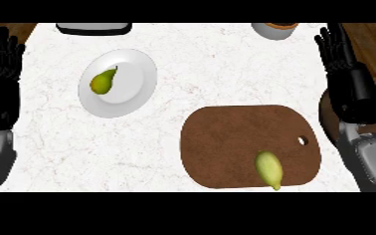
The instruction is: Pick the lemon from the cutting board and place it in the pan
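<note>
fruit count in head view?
2. A pear lies on the white plate at left; the lemon lies on the cutting board, near its front edge, lower right. The grey vessel, cut off at the top edge, could hide more.

A single view looks from up at the robot's head, facing steeply down onto the white desk (220, 69), near enough that the desk nearly fills the frame, with the left hand (7, 87) and right hand (343, 74) showing at the side edges.
</note>
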You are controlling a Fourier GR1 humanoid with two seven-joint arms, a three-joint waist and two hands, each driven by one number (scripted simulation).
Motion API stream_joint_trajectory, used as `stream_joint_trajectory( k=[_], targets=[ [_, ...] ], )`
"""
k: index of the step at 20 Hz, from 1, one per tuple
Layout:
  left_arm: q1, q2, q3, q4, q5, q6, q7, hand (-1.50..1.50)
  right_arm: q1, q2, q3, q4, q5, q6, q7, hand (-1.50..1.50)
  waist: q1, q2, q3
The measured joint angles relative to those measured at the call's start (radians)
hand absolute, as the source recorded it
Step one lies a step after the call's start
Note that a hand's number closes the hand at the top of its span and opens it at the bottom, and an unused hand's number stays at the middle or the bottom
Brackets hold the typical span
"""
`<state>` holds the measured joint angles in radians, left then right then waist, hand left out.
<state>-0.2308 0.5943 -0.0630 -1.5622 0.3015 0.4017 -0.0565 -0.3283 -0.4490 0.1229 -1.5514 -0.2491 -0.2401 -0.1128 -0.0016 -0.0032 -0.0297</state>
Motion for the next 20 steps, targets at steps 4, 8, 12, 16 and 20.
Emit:
stream_joint_trajectory(
  k=[4, 8, 12, 16, 20],
  targets=[
    [0.027, -0.059, -0.056, -0.021, 0.013, -0.025, -0.005, 0.0, 0.029, -0.007, 0.051, -0.115, -0.042, 0.156, -0.129, 1.5, -0.012, -0.002, 0.02],
    [0.079, -0.138, -0.15, -0.027, 0.03, -0.07, -0.024, 0.0, 0.083, -0.055, 0.068, -0.198, -0.016, 0.275, -0.315, -1.5, -0.043, -0.005, 0.028],
    [0.139, -0.198, -0.226, -0.039, 0.026, -0.096, -0.065, 0.0, 0.268, -0.103, 0.029, -0.169, -0.018, 0.408, -0.599, -1.5, -0.05, 0.0, 0.033],
    [0.166, -0.229, -0.264, -0.036, 0.017, -0.113, -0.093, 0.0, 0.395, -0.181, -0.044, -0.067, 0.067, 0.461, -0.855, -1.5, -0.039, 0.002, 0.034],
    [0.16, -0.269, -0.293, 0.0, -0.005, -0.115, -0.113, 0.0, 0.477, -0.236, -0.105, -0.037, 0.157, 0.424, -0.935, -1.5, -0.029, 0.003, 0.033]
  ],
)
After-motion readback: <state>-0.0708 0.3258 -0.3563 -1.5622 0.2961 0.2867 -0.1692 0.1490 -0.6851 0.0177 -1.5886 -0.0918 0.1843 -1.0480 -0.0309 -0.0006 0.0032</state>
